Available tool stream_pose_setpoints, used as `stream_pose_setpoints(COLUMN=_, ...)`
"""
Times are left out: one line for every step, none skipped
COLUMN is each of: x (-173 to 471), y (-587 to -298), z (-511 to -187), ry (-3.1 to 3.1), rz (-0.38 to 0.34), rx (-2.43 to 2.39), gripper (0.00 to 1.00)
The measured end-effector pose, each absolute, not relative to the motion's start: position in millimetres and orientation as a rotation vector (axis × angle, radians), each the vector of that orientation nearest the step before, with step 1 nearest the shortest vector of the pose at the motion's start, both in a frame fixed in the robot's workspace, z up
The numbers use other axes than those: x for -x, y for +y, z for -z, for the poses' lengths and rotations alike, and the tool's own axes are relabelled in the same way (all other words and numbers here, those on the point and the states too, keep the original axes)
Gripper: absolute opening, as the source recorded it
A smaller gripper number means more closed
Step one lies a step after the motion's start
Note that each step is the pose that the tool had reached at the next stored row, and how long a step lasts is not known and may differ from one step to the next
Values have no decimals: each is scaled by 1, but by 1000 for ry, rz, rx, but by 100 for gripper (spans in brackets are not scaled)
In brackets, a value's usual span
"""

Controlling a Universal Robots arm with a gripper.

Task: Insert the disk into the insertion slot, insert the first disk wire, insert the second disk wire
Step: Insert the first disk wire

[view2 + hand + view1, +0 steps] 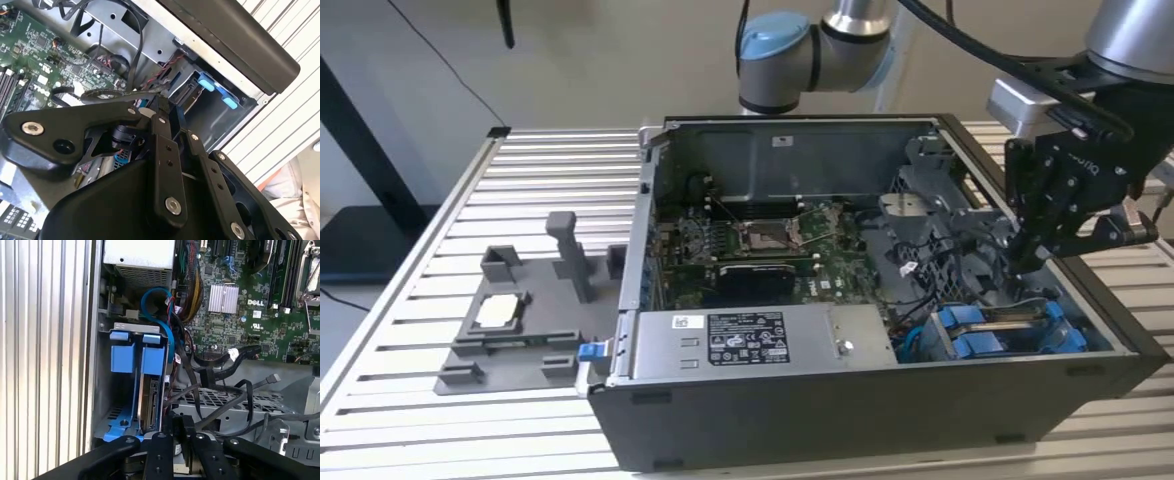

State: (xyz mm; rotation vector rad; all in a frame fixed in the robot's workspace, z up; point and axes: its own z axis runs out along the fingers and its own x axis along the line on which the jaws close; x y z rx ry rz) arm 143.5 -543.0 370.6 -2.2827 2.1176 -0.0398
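Note:
The disk stands on edge inside the insertion slot, a grey cage with blue carrier parts at the case's corner. In the exterior view the slot lies at the case's front right, and my gripper hangs just above and behind it. In both wrist views the fingers sit close together, apparently shut on the end of a black disk wire a short way from the disk's edge. That wire curves away from the gripper over the motherboard. Other black wires lie loose beside the cage.
The grey labelled power-supply box fills the case's front, left of the slot. The green motherboard lies behind it. A blue cable loops beside the cage. A grey fixture stands on the slatted table, on the exterior view's left.

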Motion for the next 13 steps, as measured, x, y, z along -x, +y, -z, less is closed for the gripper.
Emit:
stream_pose_setpoints(x=-145, y=-543, z=-370, ry=2120, rz=31, rx=2285, gripper=20)
stream_pose_setpoints(x=-148, y=-543, z=-370, ry=2123, rz=22, rx=2288, gripper=20)
stream_pose_setpoints(x=-150, y=-544, z=-370, ry=2125, rz=14, rx=2290, gripper=20)
stream_pose_setpoints(x=-152, y=-544, z=-369, ry=2127, rz=4, rx=2293, gripper=20)
stream_pose_setpoints(x=-154, y=-544, z=-369, ry=2130, rz=-4, rx=2295, gripper=20)
stream_pose_setpoints(x=-155, y=-544, z=-369, ry=2132, rz=-12, rx=2298, gripper=20)
stream_pose_setpoints(x=-157, y=-545, z=-369, ry=2134, rz=-21, rx=2300, gripper=20)
stream_pose_setpoints(x=-159, y=-545, z=-368, ry=2136, rz=-29, rx=2302, gripper=20)
stream_pose_setpoints(x=-160, y=-545, z=-368, ry=2137, rz=-35, rx=2303, gripper=20)
stream_pose_setpoints(x=-160, y=-545, z=-368, ry=2138, rz=-41, rx=2303, gripper=20)
stream_pose_setpoints(x=-160, y=-545, z=-368, ry=2137, rz=-47, rx=2298, gripper=20)
stream_pose_setpoints(x=-160, y=-545, z=-368, ry=2135, rz=-57, rx=2290, gripper=20)
stream_pose_setpoints(x=-160, y=-545, z=-367, ry=2132, rz=-66, rx=2283, gripper=20)
